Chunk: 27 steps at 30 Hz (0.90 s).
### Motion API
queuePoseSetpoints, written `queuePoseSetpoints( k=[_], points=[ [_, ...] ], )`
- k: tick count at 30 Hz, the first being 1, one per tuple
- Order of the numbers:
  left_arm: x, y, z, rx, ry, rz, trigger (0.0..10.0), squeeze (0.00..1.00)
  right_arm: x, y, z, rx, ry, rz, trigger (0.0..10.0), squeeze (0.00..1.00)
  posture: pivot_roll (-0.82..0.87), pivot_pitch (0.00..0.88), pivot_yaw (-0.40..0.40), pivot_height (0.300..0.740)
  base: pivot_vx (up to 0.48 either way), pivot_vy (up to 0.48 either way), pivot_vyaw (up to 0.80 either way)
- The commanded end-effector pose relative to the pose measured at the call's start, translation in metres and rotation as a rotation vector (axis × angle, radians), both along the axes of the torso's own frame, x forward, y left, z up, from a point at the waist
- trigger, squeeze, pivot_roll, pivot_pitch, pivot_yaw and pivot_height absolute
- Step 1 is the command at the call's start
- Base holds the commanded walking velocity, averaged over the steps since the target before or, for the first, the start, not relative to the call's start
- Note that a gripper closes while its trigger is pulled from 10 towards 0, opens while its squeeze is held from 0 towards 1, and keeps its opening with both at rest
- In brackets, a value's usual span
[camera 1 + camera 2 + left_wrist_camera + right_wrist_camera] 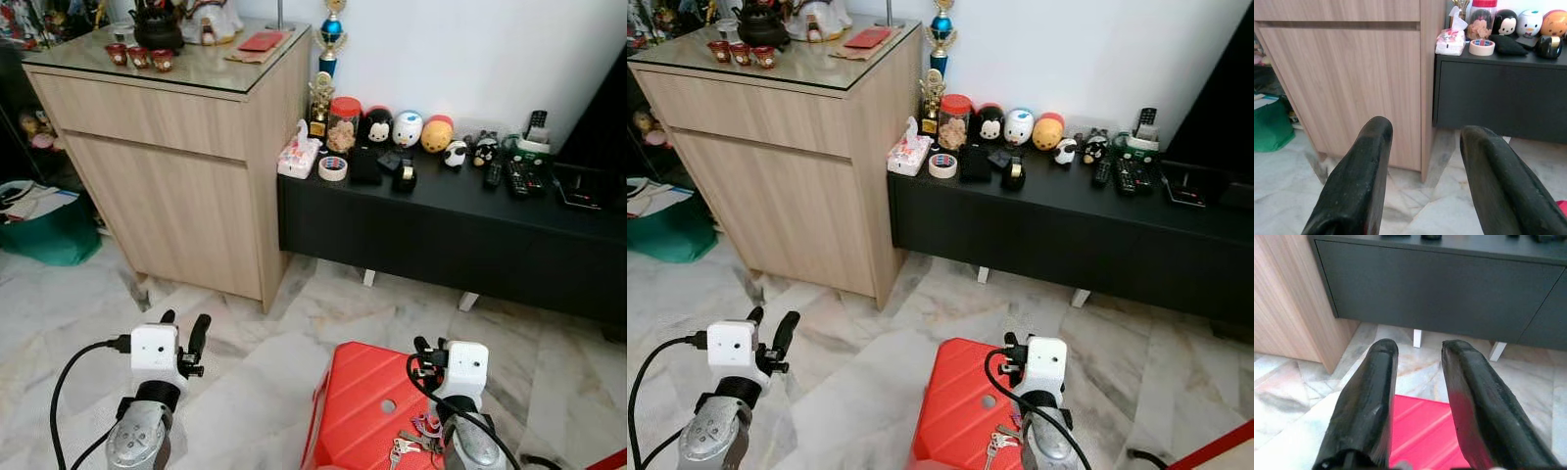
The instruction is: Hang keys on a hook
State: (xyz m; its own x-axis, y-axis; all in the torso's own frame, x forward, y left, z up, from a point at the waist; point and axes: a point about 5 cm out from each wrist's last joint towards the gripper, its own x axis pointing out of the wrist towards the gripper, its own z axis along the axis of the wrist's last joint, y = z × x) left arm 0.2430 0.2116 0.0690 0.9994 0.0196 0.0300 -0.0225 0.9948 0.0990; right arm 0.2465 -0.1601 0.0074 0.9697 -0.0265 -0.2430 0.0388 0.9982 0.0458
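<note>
Both arms are raised forward at the bottom of the head views, wrists bent so the fingers point up and ahead toward the furniture. Left gripper [184,338] hangs over bare marble floor [255,372], fingers [1359,186] spread with a clear gap, nothing between them. Right gripper [428,349] sits above the red stool [358,406], fingers [1371,401] also spread and empty.

Keys [407,446] lie on the stool's top, near its front edge, just beside the right wrist. The bunch is partly covered by the wrist and its black cable; I can make out a silver key and a pink-ish tag, can't count the pieces. Keys aren't touching either gripper.

Ahead: wooden cabinet [176,166] on the left with a glass top carrying a dark teapot [157,27] and small red cups [139,57]. To its right, touching its side, is a low black surface [441,230] holding a tape roll [333,168], tissue pack [299,157], a jar with a red lid [343,122], round toy figures [407,127], remotes [519,176]. A trophy [331,39] stands behind the jar, top cut off by the frame.

Green bin [49,235] at far left, partly cropped. Stool's lower part is cut off at the frame bottom. Can't make out a hook anywhere.
</note>
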Motion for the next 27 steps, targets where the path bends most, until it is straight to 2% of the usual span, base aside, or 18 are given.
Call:
queuePoseSetpoints(
  k=[1,9,15,27],
  points=[
    [0.0016,-0.0042,0.0012,-0.019,0.002,-0.007,10.0,0.0,-0.001,-0.0004,-0.0005,-0.013,0.011,0.005,10.0,0.0,0.07,0.0,-0.068,0.695,0.0,0.0,0.0],
    [0.0021,-0.0051,0.0023,-0.021,0.009,-0.006,10.0,0.0,-0.001,0.0026,0.0008,-0.016,0.007,0.029,10.0,0.0,0.07,0.0,-0.063,0.64,0.0,0.0,0.0],
    [0.0025,-0.0049,0.0029,-0.016,0.009,-0.001,10.0,0.0,0.0012,0.0033,0.0041,-0.001,-0.014,0.025,10.0,0.0,0.07,0.0,-0.063,0.64,0.0,0.0,0.0],
    [0.0057,-0.0088,0.0039,-0.021,0.014,-0.012,10.0,0.0,0.0009,0.0028,0.0012,0.002,0.006,0.037,10.0,0.0,0.07,0.0,-0.064,0.64,0.0,0.0,0.0]
  ],
)
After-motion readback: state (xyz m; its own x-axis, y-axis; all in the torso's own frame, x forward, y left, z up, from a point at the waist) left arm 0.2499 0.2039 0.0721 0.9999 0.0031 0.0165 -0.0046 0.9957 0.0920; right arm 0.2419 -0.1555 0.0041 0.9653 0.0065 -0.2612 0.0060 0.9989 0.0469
